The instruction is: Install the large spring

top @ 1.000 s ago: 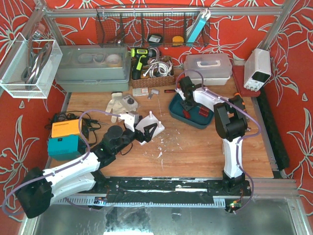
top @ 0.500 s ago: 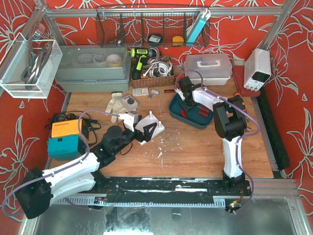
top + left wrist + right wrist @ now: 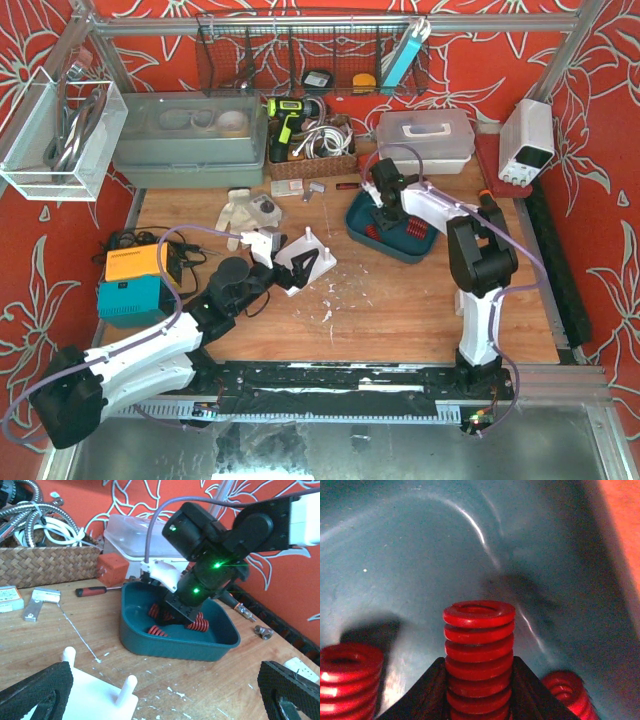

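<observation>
Down in the teal tray [image 3: 400, 254] my right gripper [image 3: 386, 214] is shut on a large red spring [image 3: 479, 645]. The spring stands upright between the two black fingers [image 3: 427, 690], with its top coils above them. Other red springs [image 3: 347, 675] lie beside it on the tray floor, and the left wrist view shows more red springs [image 3: 156, 630] under the right gripper [image 3: 181, 611]. My left gripper [image 3: 283, 268] is open above the white peg fixture [image 3: 314, 252]. Its black pads [image 3: 35, 690] are well above the fixture's upright pegs [image 3: 128, 689], holding nothing.
A wicker basket [image 3: 45, 562] of cables, a clear lidded box [image 3: 424, 138] and a grey bin [image 3: 188, 140] line the back. A screwdriver [image 3: 92, 590], an orange block [image 3: 113, 566] and a metal bracket [image 3: 38, 606] lie behind the tray. A glove [image 3: 245, 210] lies left of centre.
The right gripper has closed on the spring inside the tray, and the right arm's elbow has shifted a little to the right. The left arm has stayed put.
</observation>
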You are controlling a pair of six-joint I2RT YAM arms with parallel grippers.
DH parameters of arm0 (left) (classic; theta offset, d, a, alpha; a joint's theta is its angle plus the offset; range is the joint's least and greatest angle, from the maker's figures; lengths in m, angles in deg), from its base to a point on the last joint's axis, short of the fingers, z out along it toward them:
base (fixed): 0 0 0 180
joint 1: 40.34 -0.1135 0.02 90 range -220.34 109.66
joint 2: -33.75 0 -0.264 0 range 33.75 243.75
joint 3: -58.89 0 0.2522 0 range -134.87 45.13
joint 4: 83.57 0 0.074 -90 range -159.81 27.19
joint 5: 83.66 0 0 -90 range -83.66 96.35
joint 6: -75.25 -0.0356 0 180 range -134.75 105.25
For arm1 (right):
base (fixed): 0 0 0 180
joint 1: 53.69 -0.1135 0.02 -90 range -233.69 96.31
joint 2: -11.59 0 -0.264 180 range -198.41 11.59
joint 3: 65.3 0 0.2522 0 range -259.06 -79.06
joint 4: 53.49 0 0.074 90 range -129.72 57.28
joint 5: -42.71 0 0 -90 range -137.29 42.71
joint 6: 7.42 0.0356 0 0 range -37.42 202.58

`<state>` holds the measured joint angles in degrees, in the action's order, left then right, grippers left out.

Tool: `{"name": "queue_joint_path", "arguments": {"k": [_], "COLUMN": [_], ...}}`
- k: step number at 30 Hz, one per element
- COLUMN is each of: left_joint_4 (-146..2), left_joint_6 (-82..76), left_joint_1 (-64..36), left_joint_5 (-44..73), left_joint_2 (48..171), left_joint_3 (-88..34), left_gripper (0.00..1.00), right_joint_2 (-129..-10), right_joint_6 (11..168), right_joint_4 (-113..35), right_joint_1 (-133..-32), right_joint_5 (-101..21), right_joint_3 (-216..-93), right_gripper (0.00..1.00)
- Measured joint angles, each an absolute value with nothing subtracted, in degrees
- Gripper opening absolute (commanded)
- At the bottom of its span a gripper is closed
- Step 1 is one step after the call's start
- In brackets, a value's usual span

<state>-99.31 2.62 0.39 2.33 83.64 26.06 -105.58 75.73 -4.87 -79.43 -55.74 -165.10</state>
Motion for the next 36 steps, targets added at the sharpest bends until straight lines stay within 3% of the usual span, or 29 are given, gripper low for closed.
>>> {"name": "queue_joint_path", "arguments": {"k": [12,27,34,36], "left_joint_4": [-98.8,-96.3,-91.9,-90.3], "left_joint_6": [3.3,7.2,12.2,13.4], "left_joint_1": [0.4,0.4,0.4,0.4], "left_joint_5": [-1.6,-4.3,-0.5,2.4], "left_joint_2": [83.2,84.4,86.5,86.8], "left_joint_3": [26.1,26.1,23.7,22.2], "left_gripper": [1.00,1.00,0.76,0.76], "right_joint_2": [-84.7,-59.4,-54.5,-53.8], "right_joint_6": [77.2,78.9,78.0,77.3], "right_joint_4": [-11.6,-34.8,-48.7,-52.2], "right_joint_1": [-82.1,-97.9,-106.6,-109.5], "right_joint_5": [-56.2,-55.0,-56.7,-56.9], "right_joint_3": [-154.3,-123.7,-111.7,-109.4], "right_gripper": [0.15,0.13,0.11,0.10]}}
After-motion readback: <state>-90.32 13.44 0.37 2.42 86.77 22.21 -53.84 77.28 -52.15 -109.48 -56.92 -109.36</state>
